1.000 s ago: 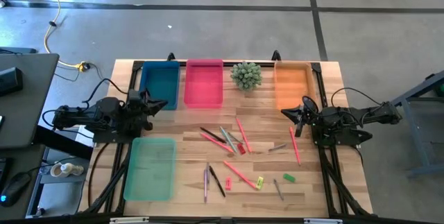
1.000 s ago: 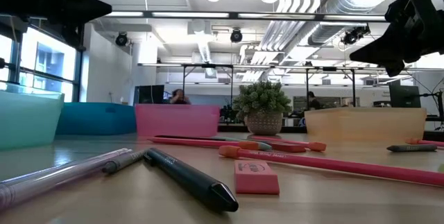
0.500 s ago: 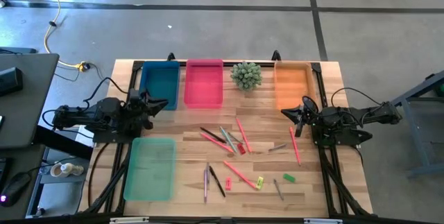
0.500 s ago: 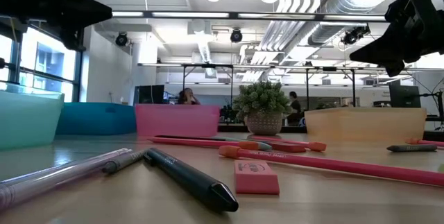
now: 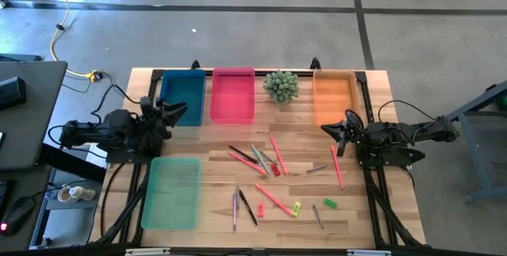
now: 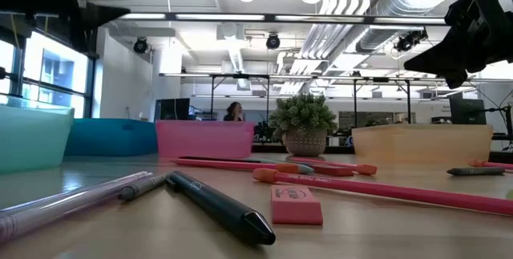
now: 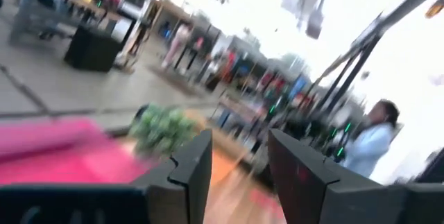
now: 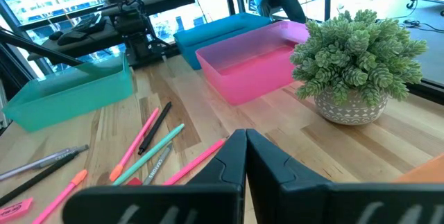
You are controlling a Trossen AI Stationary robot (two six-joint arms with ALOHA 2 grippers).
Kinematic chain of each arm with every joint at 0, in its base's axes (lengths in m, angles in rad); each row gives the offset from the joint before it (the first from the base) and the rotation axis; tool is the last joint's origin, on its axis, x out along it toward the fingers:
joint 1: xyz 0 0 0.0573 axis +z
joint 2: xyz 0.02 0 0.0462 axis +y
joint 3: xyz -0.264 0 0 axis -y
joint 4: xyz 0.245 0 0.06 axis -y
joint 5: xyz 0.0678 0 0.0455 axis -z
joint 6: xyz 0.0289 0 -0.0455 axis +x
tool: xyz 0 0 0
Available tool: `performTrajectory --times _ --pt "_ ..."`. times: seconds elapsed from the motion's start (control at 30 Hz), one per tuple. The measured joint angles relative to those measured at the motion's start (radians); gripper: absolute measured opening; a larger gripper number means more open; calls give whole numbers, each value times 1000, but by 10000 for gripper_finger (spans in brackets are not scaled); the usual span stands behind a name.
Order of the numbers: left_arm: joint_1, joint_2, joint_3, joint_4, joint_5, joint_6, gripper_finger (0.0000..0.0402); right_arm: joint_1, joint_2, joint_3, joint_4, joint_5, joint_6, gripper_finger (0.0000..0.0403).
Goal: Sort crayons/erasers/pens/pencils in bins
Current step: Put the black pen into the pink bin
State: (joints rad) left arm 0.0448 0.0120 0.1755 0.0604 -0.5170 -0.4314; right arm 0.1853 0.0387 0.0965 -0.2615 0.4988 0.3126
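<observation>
Pens, pencils and long pink sticks (image 5: 269, 169) lie scattered mid-table. Among them lie small erasers: green (image 5: 329, 203), yellow (image 5: 297, 207), red (image 5: 260, 209). A pink eraser (image 6: 296, 204) lies flat close to the low camera. The teal bin (image 5: 184, 96), pink bin (image 5: 233, 95) and orange bin (image 5: 333, 97) stand along the far edge. The pale-green bin (image 5: 172, 191) stands near left. My left gripper (image 7: 239, 141) hovers open at the teal bin's left side (image 5: 179, 112). My right gripper (image 8: 245, 141) is shut and holds nothing, below the orange bin (image 5: 329, 129).
A small potted plant (image 5: 280, 86) stands between the pink and orange bins. Dark frame rails run along the table's left and right sides. A person (image 6: 236, 112) shows far off in the room behind.
My left gripper has opened, tipped upward a little and rolled, without leaving its place by the teal bin. The person in the background has walked to the right.
</observation>
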Motion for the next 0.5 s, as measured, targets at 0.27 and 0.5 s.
performTrajectory --times 0.27,0.5 --pt "0 103 93 145 -12 165 127 0 0 0 0 0 0 0" --pt "0 315 222 111 -20 266 127 0 0 0 0 0 0 0"
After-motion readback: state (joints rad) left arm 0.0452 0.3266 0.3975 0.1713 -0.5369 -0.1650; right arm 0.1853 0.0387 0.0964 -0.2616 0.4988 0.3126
